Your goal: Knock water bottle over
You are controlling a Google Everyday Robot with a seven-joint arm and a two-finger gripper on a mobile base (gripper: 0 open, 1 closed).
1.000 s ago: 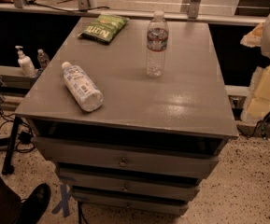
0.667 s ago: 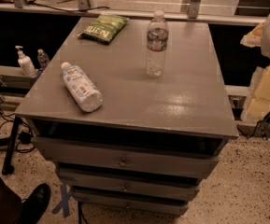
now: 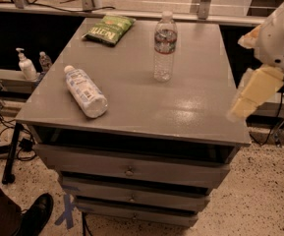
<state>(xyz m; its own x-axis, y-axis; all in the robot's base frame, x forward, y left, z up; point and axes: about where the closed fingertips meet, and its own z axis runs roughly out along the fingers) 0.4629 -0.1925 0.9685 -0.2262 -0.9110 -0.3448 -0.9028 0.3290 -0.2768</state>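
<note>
The water bottle (image 3: pixel 164 45) stands upright on the bench (image 3: pixel 181 102); the knock remains undone. The pincer (image 3: pixel 247 100) hangs off the bench's right edge, well apart, its jaws open.

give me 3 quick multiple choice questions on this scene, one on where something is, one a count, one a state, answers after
1. Where is the gripper?
A) over the middle of the table
B) at the table's right edge, apart from the water bottle
C) under the tabletop

2. How many bottles are on the tabletop?
A) one
B) two
C) four

3. How is the water bottle?
A) upright
B) lying on its side
C) crushed flat

Answers:
1 B, it hangs at the right side with bare tabletop between it and the bottle.
2 B, the water bottle plus the white bottle lying on its side.
3 A, it stands on its base, cap up.
</note>
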